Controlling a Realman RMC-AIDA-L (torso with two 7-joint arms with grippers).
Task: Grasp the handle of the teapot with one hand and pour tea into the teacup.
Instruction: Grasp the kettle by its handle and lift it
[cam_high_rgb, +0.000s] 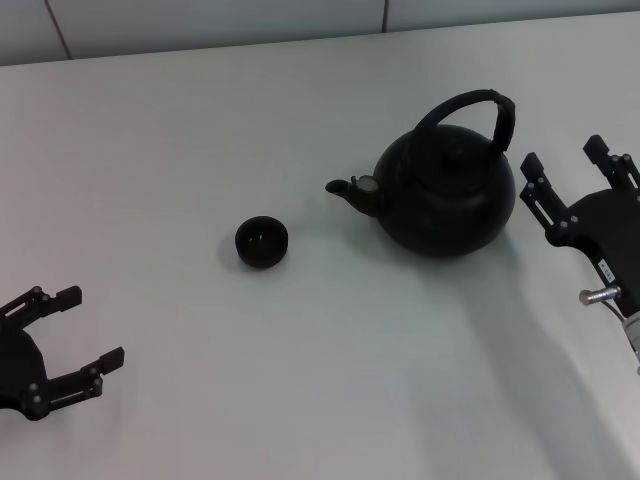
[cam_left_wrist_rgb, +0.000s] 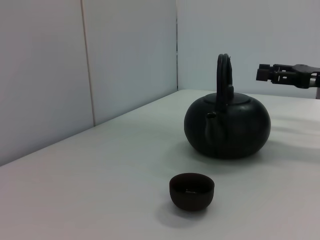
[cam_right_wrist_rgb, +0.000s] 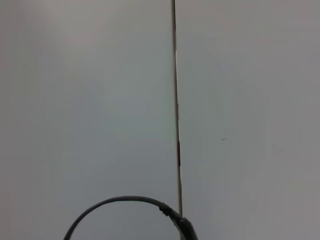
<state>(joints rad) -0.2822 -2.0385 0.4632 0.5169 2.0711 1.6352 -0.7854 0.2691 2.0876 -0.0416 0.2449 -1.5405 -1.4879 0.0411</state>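
The black teapot (cam_high_rgb: 445, 195) stands upright on the white table, right of centre, its spout (cam_high_rgb: 352, 188) pointing left toward the teacup. Its arched handle (cam_high_rgb: 470, 105) stands up, with the thicker ribbed side on the right. The small dark teacup (cam_high_rgb: 262, 241) sits left of the spout, apart from it. My right gripper (cam_high_rgb: 563, 155) is open and empty, just right of the teapot and not touching it. My left gripper (cam_high_rgb: 90, 327) is open and empty at the lower left. The left wrist view shows the teacup (cam_left_wrist_rgb: 191, 190), the teapot (cam_left_wrist_rgb: 227, 125) and the right gripper (cam_left_wrist_rgb: 282, 75). The right wrist view shows only the handle's top (cam_right_wrist_rgb: 130, 201).
The white table (cam_high_rgb: 200, 130) runs back to a pale panelled wall (cam_high_rgb: 200, 20). A vertical wall seam (cam_right_wrist_rgb: 176, 100) shows in the right wrist view. Nothing else stands on the table.
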